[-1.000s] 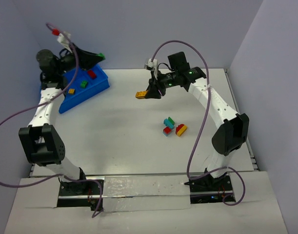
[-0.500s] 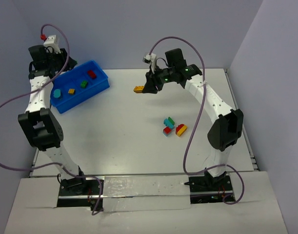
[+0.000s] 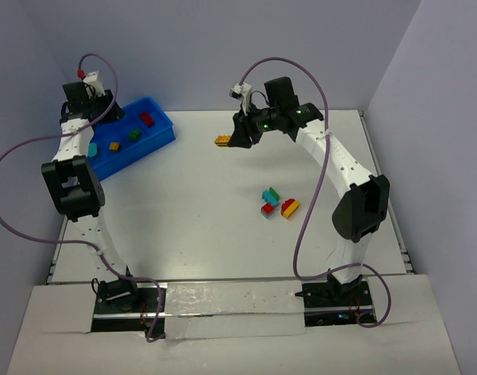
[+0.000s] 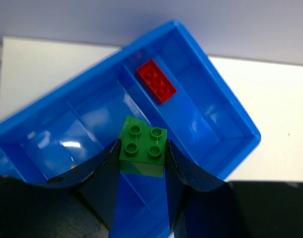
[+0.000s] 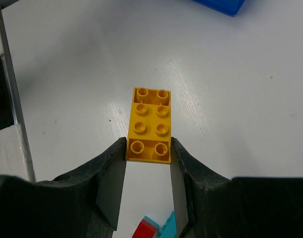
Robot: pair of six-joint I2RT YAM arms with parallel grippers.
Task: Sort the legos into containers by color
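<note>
My left end effector [image 4: 141,151] pinches a green plastic brick [image 4: 143,154] above the blue plastic bin [image 4: 201,129]; my right end effector [image 5: 149,148] pinches a yellow plastic brick [image 5: 149,124].

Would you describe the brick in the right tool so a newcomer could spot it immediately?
On the white table, find the right tool over the far middle. It pinches a yellow brick. Unlike the bricks lying nearer, it is plain yellow and lifted.

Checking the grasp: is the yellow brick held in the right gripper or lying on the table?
Held: the right gripper pinches the yellow brick at its near end, one finger on each side.
</note>
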